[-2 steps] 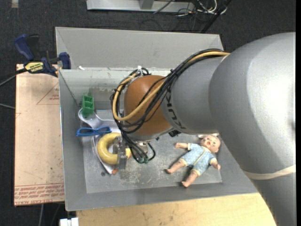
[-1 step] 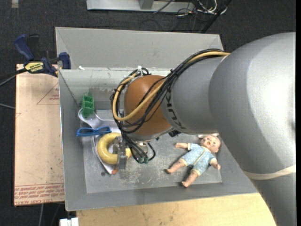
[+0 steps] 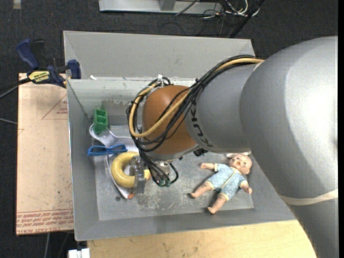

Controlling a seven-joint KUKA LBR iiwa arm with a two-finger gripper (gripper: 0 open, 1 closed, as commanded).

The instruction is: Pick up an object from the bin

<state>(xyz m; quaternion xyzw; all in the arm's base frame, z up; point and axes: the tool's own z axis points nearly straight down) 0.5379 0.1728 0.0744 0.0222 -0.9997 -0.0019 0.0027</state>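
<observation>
while the pincer [image 3: 141,177] is hanging at the right edge of the yellow ring [image 3: 119,171] lying lower left in the bin [image 3: 172,211], i cannot tell whether it is open; a doll [image 3: 226,180] is lying lower right.

The grey bin [image 3: 177,206] has a baby doll [image 3: 226,183] lying near its front right corner. A yellow ring [image 3: 119,172] lies front left. A green block [image 3: 100,119] sits back left.
</observation>
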